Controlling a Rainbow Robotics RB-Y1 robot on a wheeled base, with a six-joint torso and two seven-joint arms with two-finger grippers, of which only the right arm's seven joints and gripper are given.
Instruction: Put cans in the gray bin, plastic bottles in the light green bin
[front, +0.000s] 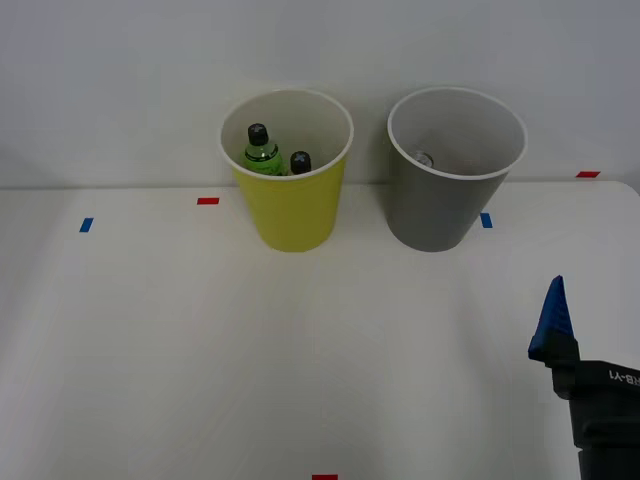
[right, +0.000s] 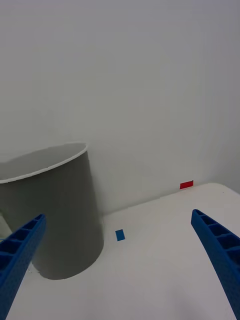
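white table (front: 200, 380) spread across the whole near scene, dotted with small red and blue tape marks. at its far edge, against the wall, two tall tapered bins side by side and a little apart: light green bin (front: 290, 205) on the left, gray bin (front: 440, 200) on the right. inside the light green bin, two plastic bottles (front: 275, 155) standing close together, black caps up, one with a bright green body. inside the gray bin, low against the white inner wall, a small silvery round shape, likely the top of the can (front: 424, 158), though too little on show to be sure. near right corner of the table: right gripper (right: 120, 260) hanging above the surface, well apart from both bins, blue ribbed fingers spread wide to the corners of the wrist view with nothing between them. nothing left loose on the table. by the look of it, sorting done, with bottles and can each in the proper bin. next move, if any, probably just a pull-back of the arm, clear of the gray bin's rim, no grasp called for.
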